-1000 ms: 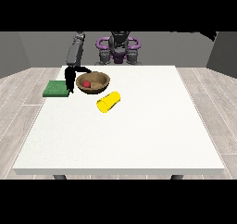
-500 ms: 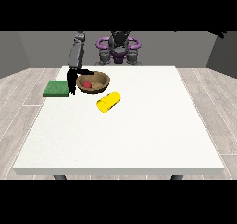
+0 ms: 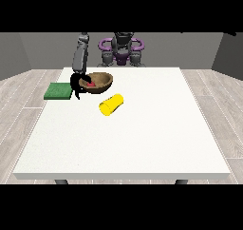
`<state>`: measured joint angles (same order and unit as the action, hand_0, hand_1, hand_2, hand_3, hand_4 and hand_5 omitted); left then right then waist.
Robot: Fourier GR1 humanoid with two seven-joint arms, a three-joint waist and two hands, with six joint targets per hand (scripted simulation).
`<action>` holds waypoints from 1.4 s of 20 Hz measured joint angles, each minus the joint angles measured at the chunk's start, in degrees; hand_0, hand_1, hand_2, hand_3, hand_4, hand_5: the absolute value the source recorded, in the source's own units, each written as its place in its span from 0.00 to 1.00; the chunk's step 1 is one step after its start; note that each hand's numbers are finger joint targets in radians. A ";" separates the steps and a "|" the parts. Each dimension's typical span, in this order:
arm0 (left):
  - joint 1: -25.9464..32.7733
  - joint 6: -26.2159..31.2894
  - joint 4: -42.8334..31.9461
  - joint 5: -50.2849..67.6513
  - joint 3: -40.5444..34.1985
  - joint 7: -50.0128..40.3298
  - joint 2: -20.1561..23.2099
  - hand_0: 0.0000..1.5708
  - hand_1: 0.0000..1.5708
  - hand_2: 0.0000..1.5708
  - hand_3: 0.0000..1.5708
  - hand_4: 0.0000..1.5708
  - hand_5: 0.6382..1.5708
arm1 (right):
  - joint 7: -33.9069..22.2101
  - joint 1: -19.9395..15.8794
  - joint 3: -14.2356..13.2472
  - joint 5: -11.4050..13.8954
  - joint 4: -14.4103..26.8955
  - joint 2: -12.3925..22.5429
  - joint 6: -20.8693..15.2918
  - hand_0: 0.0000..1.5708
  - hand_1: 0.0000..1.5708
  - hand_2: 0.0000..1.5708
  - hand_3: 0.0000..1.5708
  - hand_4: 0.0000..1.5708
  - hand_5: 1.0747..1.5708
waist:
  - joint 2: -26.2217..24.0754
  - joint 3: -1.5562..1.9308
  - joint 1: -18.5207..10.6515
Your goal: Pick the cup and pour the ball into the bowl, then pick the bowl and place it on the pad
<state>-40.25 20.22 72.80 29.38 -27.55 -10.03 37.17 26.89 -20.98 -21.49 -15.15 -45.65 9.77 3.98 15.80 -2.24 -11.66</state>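
A brown bowl point(image 3: 99, 80) sits at the table's far left, tipped a little, with a red ball point(image 3: 90, 83) inside it. The hand at the view's left point(image 3: 76, 84) hangs from a grey arm and has its fingers curled over the bowl's left rim. The yellow cup point(image 3: 111, 104) lies on its side just in front of the bowl, its mouth towards the camera. The green pad point(image 3: 59, 91) lies flat left of the hand, at the table's left edge. A bit of the other hand shows at the view's top right.
The white table point(image 3: 142, 138) spreads wide in front and to the right. The robot's torso point(image 3: 121, 48) stands behind the far edge.
The bowl has risen slightly and tipped, with the hand at the view's left on its rim. Cup and pad have not moved.
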 measured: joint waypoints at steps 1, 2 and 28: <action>0.00 0.01 0.30 0.07 0.02 -0.01 0.02 0.00 0.00 0.00 0.00 0.37 1.00 | 0.19 0.37 -0.05 0.00 -0.28 0.08 -0.42 1.00 1.00 1.00 1.00 0.68 0.81 | 0.09 -0.02 -0.36; -0.26 0.15 0.02 0.30 -0.38 0.06 0.51 0.00 0.00 0.00 0.00 0.40 1.00 | 0.14 0.53 0.03 -0.05 -0.78 0.05 -0.71 1.00 1.00 1.00 1.00 0.69 0.83 | 0.29 0.01 -0.37; 8.01 5.98 -19.63 -2.73 -6.41 12.50 8.57 0.00 0.00 0.00 0.00 0.45 0.99 | -34.79 -8.70 6.42 5.42 -7.56 16.32 -4.97 1.00 1.00 1.00 1.00 0.63 1.00 | -4.01 2.20 9.97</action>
<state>-32.24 26.20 53.17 26.65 -33.96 2.46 45.74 -7.90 -29.68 -15.07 -9.74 -53.21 26.09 -0.99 11.80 -0.04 -1.69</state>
